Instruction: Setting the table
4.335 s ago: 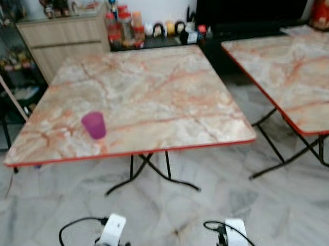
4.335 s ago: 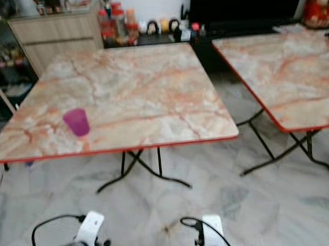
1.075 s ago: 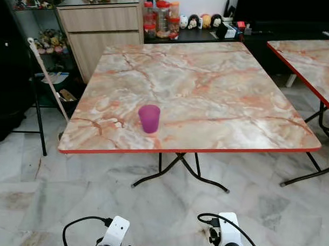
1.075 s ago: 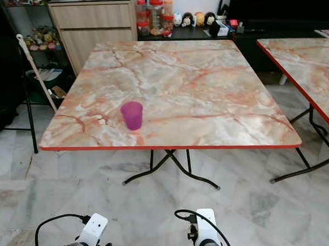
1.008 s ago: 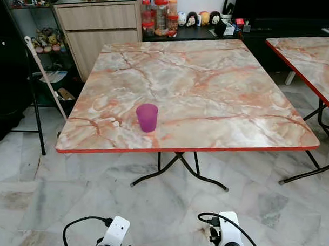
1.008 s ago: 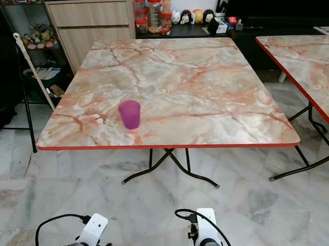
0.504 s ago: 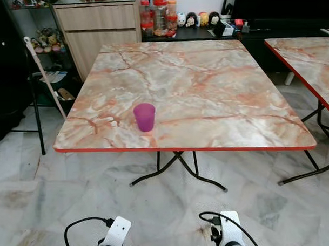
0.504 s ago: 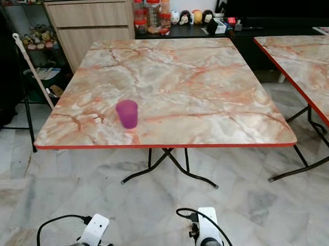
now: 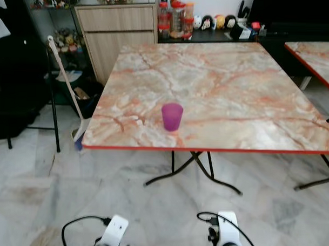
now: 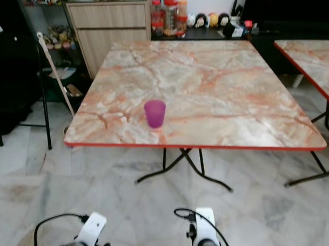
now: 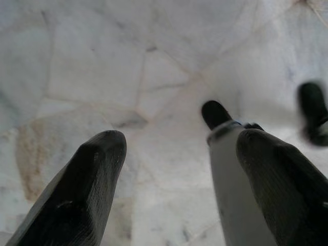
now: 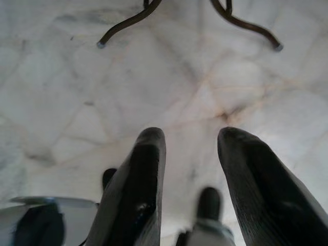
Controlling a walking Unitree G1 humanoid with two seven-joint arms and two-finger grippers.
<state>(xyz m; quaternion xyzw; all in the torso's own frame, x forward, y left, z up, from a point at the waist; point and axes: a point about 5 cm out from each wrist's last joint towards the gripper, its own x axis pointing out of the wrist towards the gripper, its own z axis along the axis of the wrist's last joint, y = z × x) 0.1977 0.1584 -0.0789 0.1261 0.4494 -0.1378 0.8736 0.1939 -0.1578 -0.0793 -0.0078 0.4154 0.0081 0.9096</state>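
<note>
The whole head-camera picture has shifted since the earlier frames, so the camera has moved, not the objects. The desk (image 9: 235, 98) now reaches the right edge of the frame, and its near right corner is cut off in the left eye view. The purple cup (image 9: 172, 117) appears nearer the frame centre than before. More of the room at the left is exposed, including the leaning mop handle (image 9: 66, 82). The second desk (image 9: 318, 58) has shrunk to the upper right corner.
</note>
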